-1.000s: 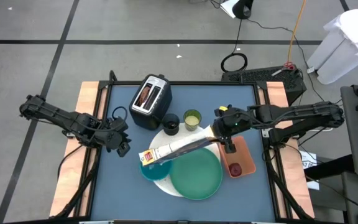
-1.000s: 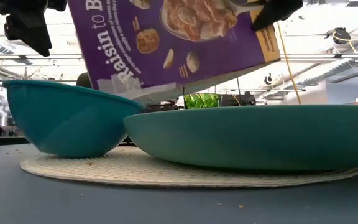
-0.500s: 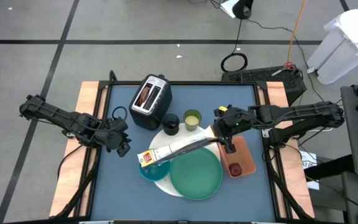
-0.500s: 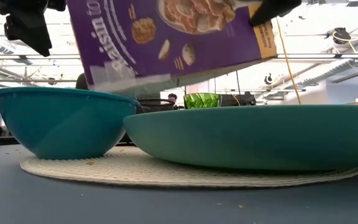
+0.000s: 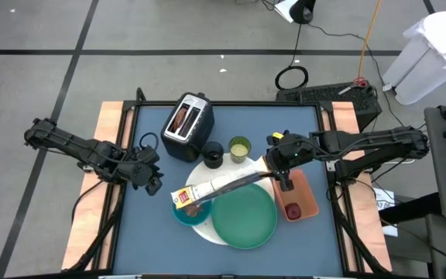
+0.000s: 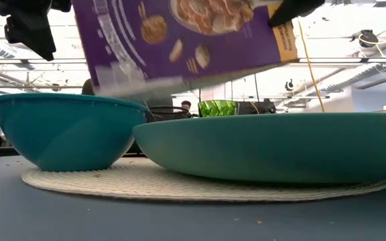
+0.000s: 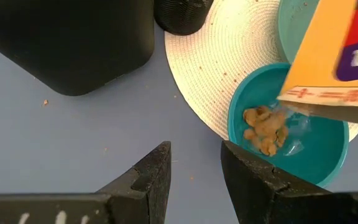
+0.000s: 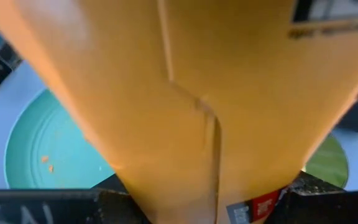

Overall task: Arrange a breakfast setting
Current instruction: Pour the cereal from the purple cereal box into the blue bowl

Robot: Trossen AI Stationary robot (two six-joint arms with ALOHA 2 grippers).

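Note:
A purple and yellow cereal box [image 5: 223, 184] hangs slanted above the white round plate [image 5: 207, 174]. My right gripper [image 5: 273, 164] is shut on its raised end. The box's open lower end [image 7: 319, 102] is over the small teal bowl [image 7: 284, 137], which has cereal pieces in it. Bowl and large green plate [image 5: 244, 217] rest on the white plate. A black cup [image 5: 213, 155] and a yellow-green cup [image 5: 239, 147] stand behind them. My left gripper [image 7: 194, 171] hovers open left of the bowl, with nothing between its fingers. My right gripper pinches the box's closed end [image 8: 216, 155] between its two fingers [image 8: 114, 199], one on either side. The fingers come from the table's right, slanting down, along the box's length. The box is lifted clear, its open end tipped down toward the bowl.
A silver-black toaster [image 5: 186, 126] stands at the back left. An orange tray [image 5: 304, 190] with a small red fruit [image 5: 293, 209] lies right of the green plate, under my right arm. Bare blue table shows at the near left.
The box's lower end has risen a little above the bowl. The bowl, tipped a second ago with its rim slanting, now sits level on the white plate. Both arms have kept their places.

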